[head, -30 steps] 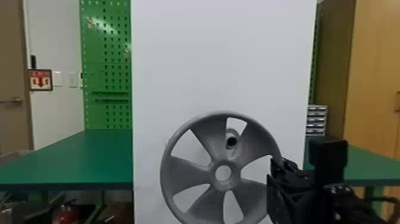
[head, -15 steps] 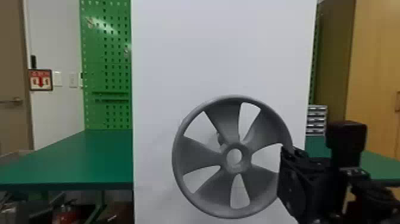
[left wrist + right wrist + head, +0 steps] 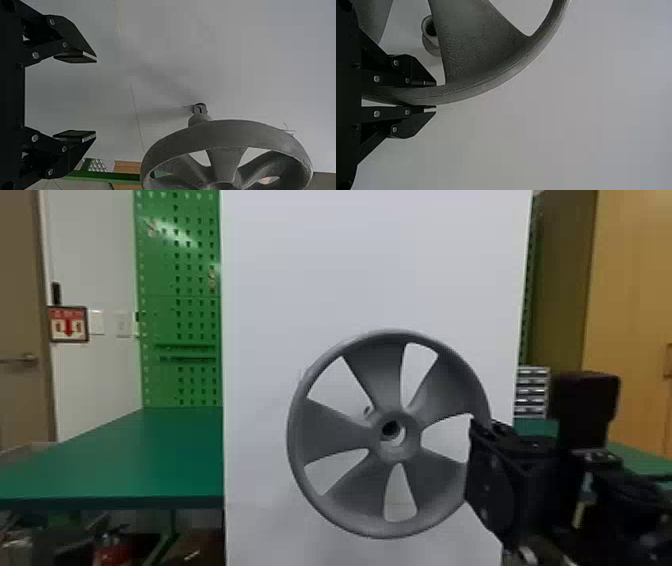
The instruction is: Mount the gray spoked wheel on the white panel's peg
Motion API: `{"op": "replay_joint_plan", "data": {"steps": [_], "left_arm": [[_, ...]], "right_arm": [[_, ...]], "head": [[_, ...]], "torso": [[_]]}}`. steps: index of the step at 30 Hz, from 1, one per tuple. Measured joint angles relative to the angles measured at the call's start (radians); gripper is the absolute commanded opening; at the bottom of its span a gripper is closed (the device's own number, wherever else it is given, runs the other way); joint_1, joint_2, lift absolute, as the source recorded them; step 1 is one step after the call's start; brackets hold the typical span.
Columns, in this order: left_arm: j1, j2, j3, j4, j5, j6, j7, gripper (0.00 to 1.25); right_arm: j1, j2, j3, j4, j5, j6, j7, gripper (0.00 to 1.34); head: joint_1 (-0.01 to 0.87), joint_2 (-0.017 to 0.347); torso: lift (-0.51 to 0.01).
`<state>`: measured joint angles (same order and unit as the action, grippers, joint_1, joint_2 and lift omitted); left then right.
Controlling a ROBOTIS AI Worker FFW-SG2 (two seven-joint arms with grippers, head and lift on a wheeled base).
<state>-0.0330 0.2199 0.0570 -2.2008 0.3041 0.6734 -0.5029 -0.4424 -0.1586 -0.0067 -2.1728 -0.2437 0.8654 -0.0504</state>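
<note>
Gray spoked wheel (image 3: 330, 430) | rim in right hand (image 3: 480, 445) | before white panel (image 3: 350, 265)

The gray wheel (image 3: 228, 132) is near what seems the peg (image 3: 199, 118).

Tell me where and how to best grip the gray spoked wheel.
I'd pinch its rim from the robot's right, as the right gripper does: one finger inside, the other outside. The rim is narrow, the gaps between spokes admit a finger, and the hub's hole stays free.
</note>
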Motion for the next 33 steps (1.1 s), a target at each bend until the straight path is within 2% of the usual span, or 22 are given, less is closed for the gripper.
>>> {"op": "replay_joint_plan", "data": {"steps": [14, 33], "left_arm": [[-0.004, 0.001, -0.005, 0.000, 0.001, 0.000, 0.003, 0.68], [-0.006, 0.002, -0.008, 0.001, 0.001, 0.000, 0.006, 0.68]], "right_arm": [[-0.019, -0.002, 0.023, 0.003, -0.006, 0.009, -0.063, 0.10], [-0.024, -0.001, 0.029, 0.008, -0.006, 0.001, -0.069, 0.10]], "head": [[0.123, -0.008], [0.123, -0.008]], "torso": [[-0.398], [-0.398]]}}
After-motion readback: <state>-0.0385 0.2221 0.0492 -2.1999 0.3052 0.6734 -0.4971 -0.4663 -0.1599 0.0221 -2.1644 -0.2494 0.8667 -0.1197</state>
